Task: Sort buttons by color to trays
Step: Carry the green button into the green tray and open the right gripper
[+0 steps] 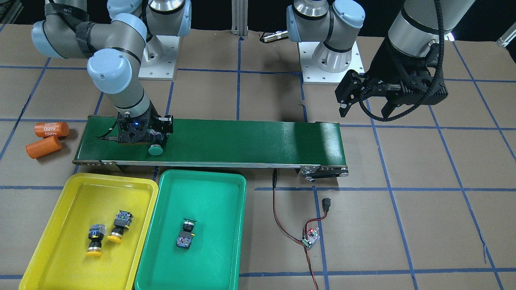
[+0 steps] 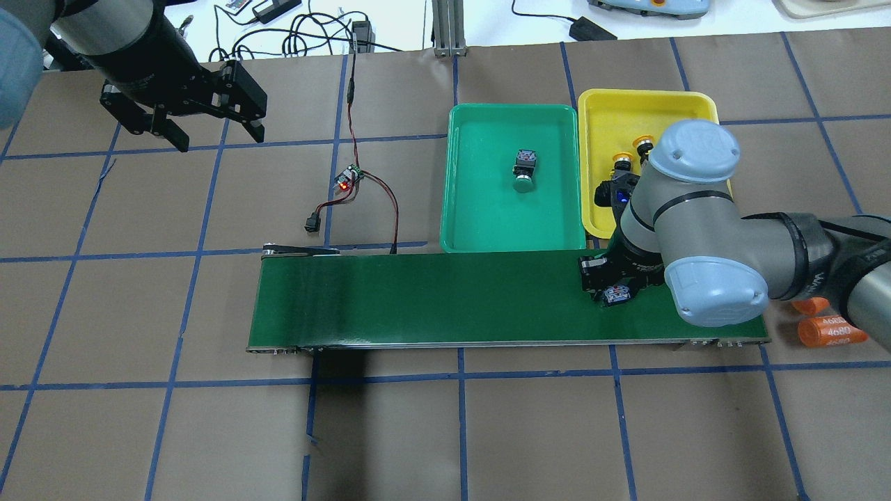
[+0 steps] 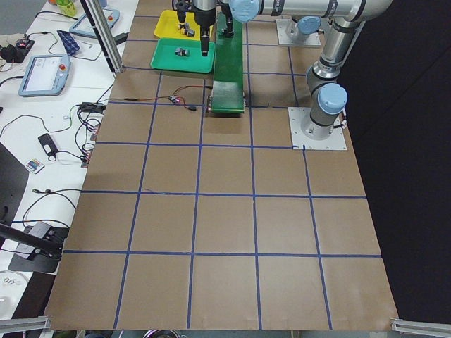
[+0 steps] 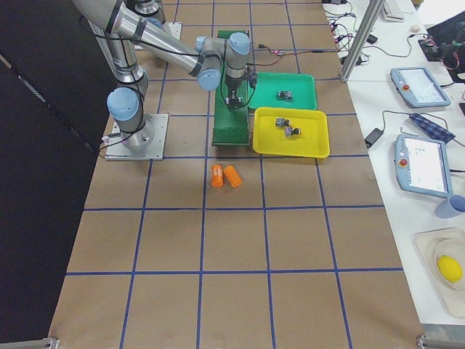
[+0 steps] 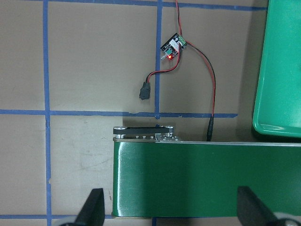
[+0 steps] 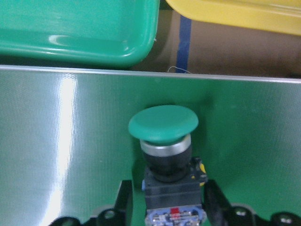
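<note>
The tabletop [image 1: 423, 225] carries the belt [image 1: 242, 141]. The yellow tray [image 1: 48, 241] and green tray [image 1: 217, 249] sit side by side just beside one long edge of the belt. The left claw [image 1: 365, 108] hangs wide apart off the belt's end away from the trays. The right claw [image 1: 150, 137] is down on the belt's tray end. Its fingers flank a green button [image 6: 163, 123] that lies across the belt, cap toward the green tray. They do not clamp it yet. In the green tray, a second green button [image 1: 185, 233] points its cap at the belt. In the yellow tray, the yellow buttons [image 1: 95, 241] [image 1: 119, 227] point theirs away from it.
</note>
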You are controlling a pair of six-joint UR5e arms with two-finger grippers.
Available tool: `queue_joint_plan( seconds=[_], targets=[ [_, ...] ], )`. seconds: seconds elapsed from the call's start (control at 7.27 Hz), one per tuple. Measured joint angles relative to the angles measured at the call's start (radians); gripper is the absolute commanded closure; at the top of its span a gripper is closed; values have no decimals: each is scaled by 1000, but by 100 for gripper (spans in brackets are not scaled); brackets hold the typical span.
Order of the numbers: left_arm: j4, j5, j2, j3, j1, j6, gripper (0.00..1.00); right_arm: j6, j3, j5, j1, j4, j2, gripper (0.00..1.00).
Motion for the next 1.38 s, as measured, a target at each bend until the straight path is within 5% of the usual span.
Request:
queue_joint_plan(
  seconds=[0.55, 0.96, 1.1, 1.24, 1.38],
  targets=[
    [0, 0, 0, 0, 0, 0, 0, 14, -89, 10, 1, -3, 15, 92],
    [0, 0, 0, 0, 0, 0, 0, 94, -365, 14, 42, 2, 243, 82],
    [0, 0, 0, -1, 1, 0, 0, 115, -471, 6, 85, 6, 339, 31],
    [0, 0, 0, -1, 4, 0, 0, 119, -527, 0, 111, 11, 398, 0],
    [0, -1, 0, 0, 9, 0, 0, 114, -547, -5, 118, 14, 423, 0]
  ],
)
